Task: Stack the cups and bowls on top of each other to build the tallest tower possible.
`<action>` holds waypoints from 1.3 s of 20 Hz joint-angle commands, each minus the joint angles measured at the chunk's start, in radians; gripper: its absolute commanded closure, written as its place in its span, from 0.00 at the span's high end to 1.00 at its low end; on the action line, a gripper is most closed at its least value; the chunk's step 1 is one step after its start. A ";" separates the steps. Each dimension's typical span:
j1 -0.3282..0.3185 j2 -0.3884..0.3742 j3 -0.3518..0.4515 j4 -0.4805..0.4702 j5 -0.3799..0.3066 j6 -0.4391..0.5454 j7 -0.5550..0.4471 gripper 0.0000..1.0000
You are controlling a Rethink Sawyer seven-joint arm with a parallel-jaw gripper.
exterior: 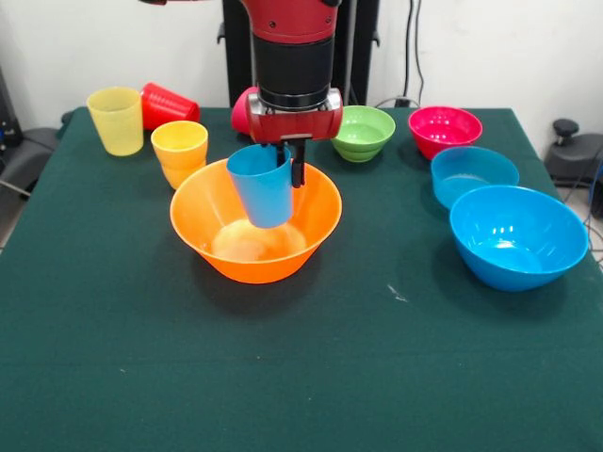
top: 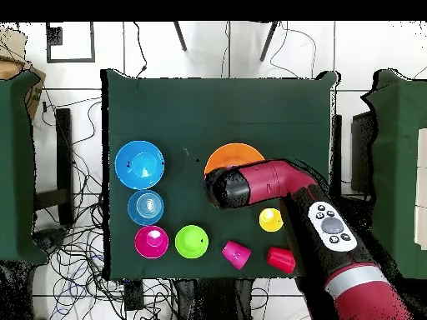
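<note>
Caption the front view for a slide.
Gripper holds light blue plastic cup above large orange plastic bowl.

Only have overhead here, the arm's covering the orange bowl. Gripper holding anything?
Observer: Yes. The gripper is shut on the light blue cup, gripping it at the rim.
Operator: Where's it sit against the bowl?
Observer: It is tilted, with its base dipped below the rim of the large orange bowl.
Operator: Can't find the yellow cup.
Observer: The yellow cup stands upright beside the red cup, which lies on its side.
</note>
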 commanded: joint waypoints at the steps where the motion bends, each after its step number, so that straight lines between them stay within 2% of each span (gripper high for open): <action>1: 0.028 0.016 -0.004 -0.051 -0.079 0.059 -0.114 0.00; 12: 0.051 0.022 -0.056 -0.077 -0.101 0.085 -0.084 0.00; 16: 0.036 0.042 -0.050 -0.072 -0.087 0.073 -0.083 0.00; 21: 0.024 0.004 -0.038 -0.026 -0.054 0.087 -0.081 0.00; 26: 0.048 -0.022 -0.047 -0.003 -0.045 0.094 -0.050 0.00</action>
